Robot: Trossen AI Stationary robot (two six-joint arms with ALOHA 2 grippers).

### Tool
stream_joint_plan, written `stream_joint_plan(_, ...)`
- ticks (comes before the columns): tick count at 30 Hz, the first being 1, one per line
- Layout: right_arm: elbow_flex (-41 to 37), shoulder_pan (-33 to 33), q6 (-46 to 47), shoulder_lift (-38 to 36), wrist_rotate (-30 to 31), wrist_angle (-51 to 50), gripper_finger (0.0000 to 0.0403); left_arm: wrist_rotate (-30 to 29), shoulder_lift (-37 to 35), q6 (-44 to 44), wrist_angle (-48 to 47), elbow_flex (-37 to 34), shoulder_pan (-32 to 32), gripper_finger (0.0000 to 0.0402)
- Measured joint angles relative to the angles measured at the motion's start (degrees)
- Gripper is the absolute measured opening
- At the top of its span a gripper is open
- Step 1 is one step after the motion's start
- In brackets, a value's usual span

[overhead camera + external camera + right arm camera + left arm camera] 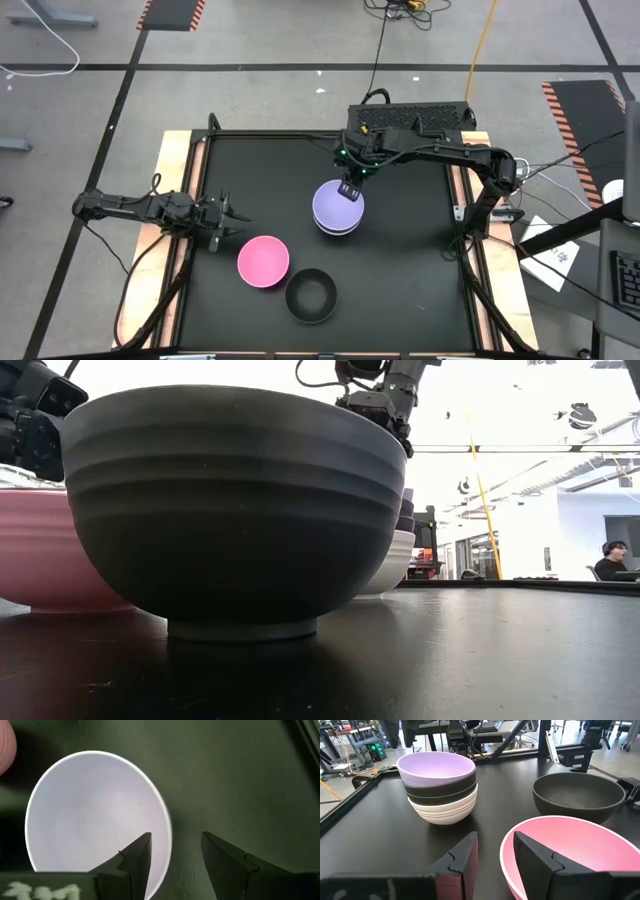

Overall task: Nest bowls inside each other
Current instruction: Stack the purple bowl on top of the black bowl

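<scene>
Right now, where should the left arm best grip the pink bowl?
Probably on the rim of the pink bowl, on the side facing the left gripper. It stands upright and open, so one finger can go inside the thin wall and one outside, coming from above.

— what did the overhead show?
— lavender bowl (337,207) sat mid-table under the right gripper (349,190), pink bowl (263,261) beside a black bowl (310,295), left gripper (232,218) near pink.

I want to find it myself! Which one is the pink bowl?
Look at the black table. Near its front edge two bowls sit alone, apart from the purple-topped stack. The pink bowl is the bright one by the left gripper; its neighbour, the black bowl, is dark.
</scene>
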Motion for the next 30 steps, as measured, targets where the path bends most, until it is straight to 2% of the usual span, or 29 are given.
stream_joint_plan(6, -0.3, 0.1, -0.9, 0.0, -0.1, 0.3, 0.0164, 0.0, 0.0, -1.7, 2.1, -0.1, 0.0, 0.0129)
stream_joint_plan(13, -4.4, -0.5, -0.9, 0.0, -0.3, -1.1, 0.0163, -0.9, 0.0, -2.1, 1.1, -0.1, 0.0, 0.0129)
stream_joint_plan(23, -6.4, -1.4, -1.3, 0.0, -0.3, 0.8, 0.0099, -1.5, 0.0, -1.4, 1.4, -0.1, 0.0, 0.0129)
stream_joint_plan(30, -6.4, -1.5, -1.3, 0.0, -0.6, 2.4, 0.0082, -1.5, 0.0, -2.2, 0.8, 0.0, 0.0, 0.0129)
